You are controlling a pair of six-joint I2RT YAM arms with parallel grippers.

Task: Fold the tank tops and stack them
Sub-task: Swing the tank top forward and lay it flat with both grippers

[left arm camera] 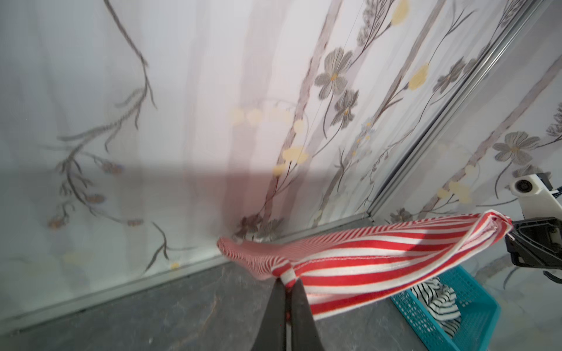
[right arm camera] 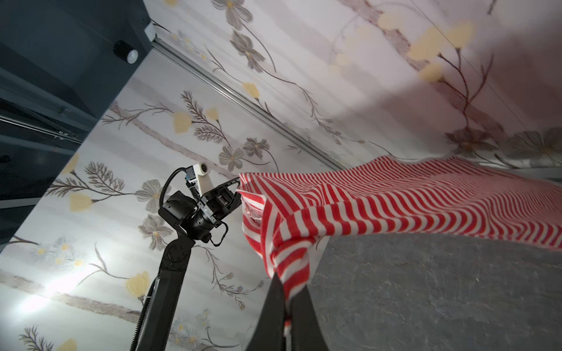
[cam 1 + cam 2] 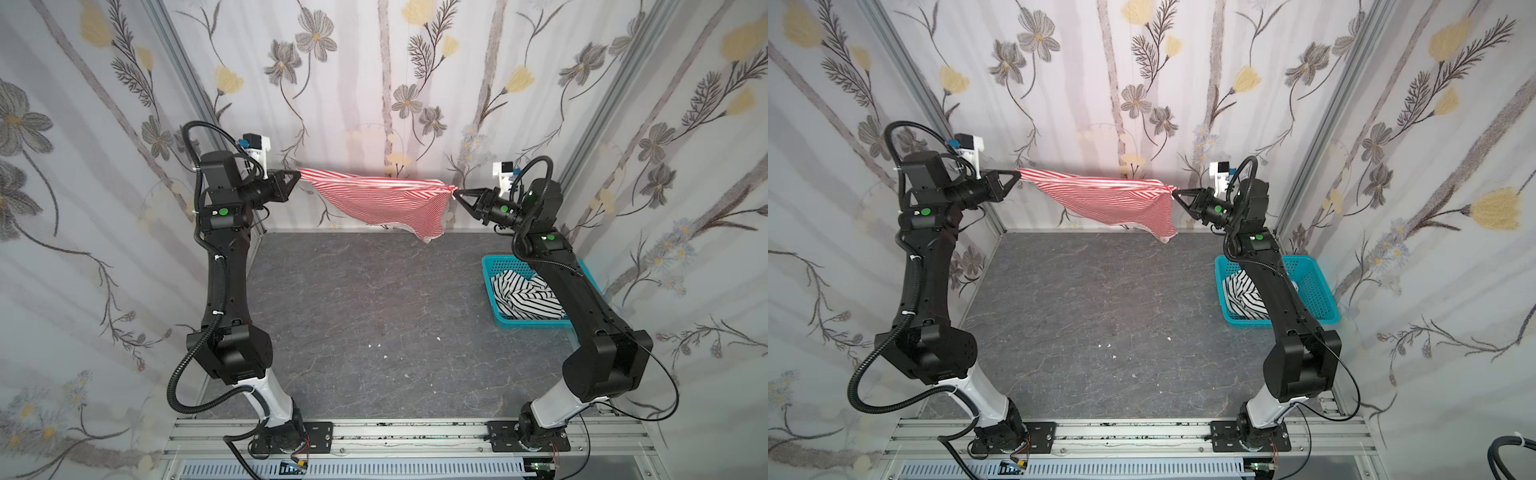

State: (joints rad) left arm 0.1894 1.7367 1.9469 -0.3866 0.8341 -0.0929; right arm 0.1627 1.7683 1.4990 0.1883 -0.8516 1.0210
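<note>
The red-and-white striped tank top (image 3: 382,203) (image 3: 1117,203) hangs stretched in the air at the back of the table, between both arms. My left gripper (image 3: 298,175) (image 3: 1018,176) is shut on its left corner, seen close in the left wrist view (image 1: 287,281). My right gripper (image 3: 456,193) (image 3: 1174,193) is shut on its right corner, and the right wrist view (image 2: 289,288) shows the cloth pinched between the jaws. The top sags in the middle, its lowest fold (image 3: 428,237) hanging above the table. The black-and-white striped tank top (image 3: 525,297) (image 3: 1241,297) (image 1: 441,301) lies crumpled in the basket.
A turquoise mesh basket (image 3: 492,266) (image 3: 1316,291) (image 1: 474,313) stands at the right, partly under the right arm. The dark grey tabletop (image 3: 374,324) carries a few small white specks (image 3: 374,345). Flowered curtain walls (image 3: 374,83) close in the back and both sides.
</note>
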